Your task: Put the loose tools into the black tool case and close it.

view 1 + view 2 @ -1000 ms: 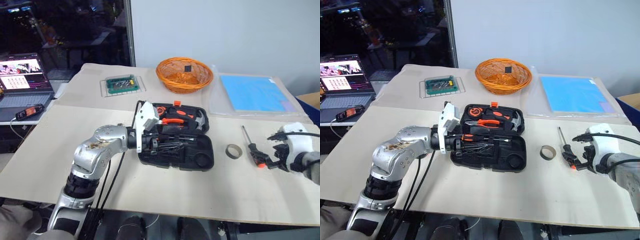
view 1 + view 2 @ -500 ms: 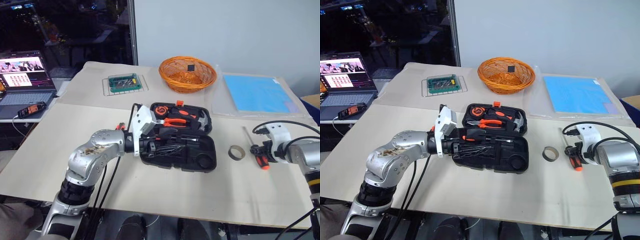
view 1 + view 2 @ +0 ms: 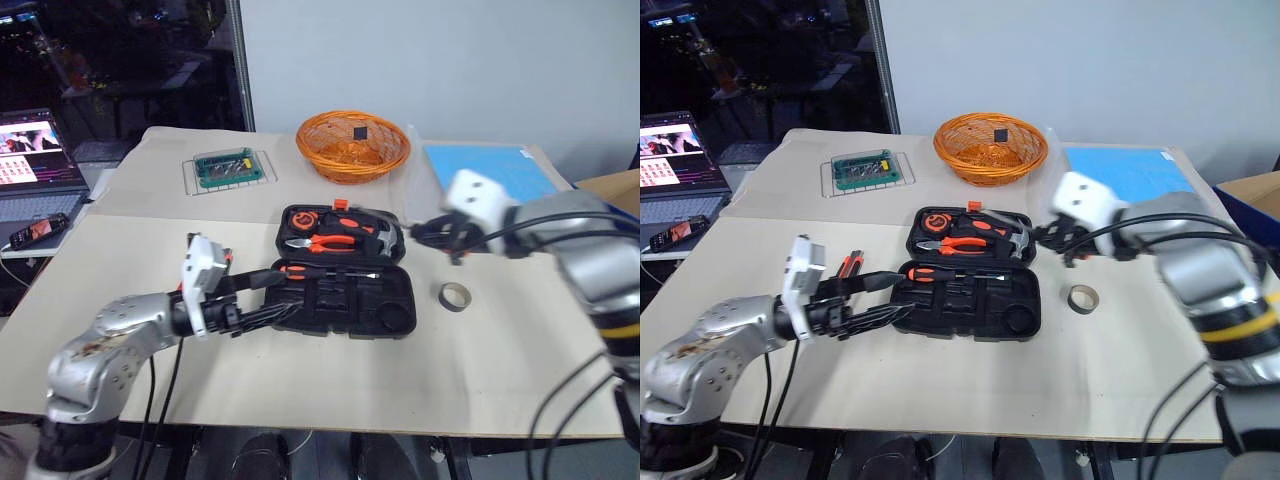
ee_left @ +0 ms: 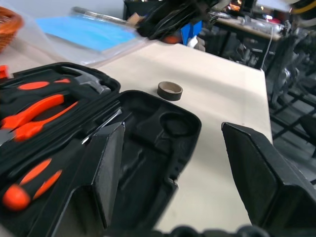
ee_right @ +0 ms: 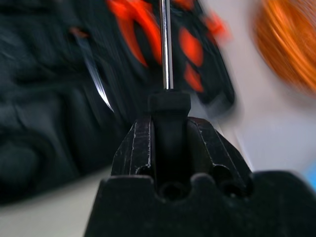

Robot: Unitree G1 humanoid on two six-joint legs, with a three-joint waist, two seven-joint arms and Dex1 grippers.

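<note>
**Black tool case open at table centre; one screwdriver carried in by right arm**

Black ribbed plastic clamshell tool case lies open flat in the middle of the table, both halves facing up, moulded recesses exposed for loading. Front half already seats one long screwdriver with orange-and-black handle. Rear half carries orange-handled pliers and steel-headed hammer.

Right gripper is pinched onto the dark collar of a second long screwdriver, steel shaft pointing out ahead over the case. Sits above the case's right rear corner, angled down; judged to be lining the shaft up with a recess.

Left gripper is spread wide and empty, held level at the case's left end with fingers aimed along the front half. Judged to be standing by to steady the case or to fold it over once filled.

Small grey tape ring rests loose on the table just right of the case, not yet packed.

Hard to make out:
- Slim red-and-black item on the table beside the left wrist; tester or knife, cannot tell.
- Carried screwdriver's handle, buried between the right fingers.
- Right arm smeared in the head views; contact with the case cannot be judged.
- Small orange latch at the rear rim, too small to read.
</note>
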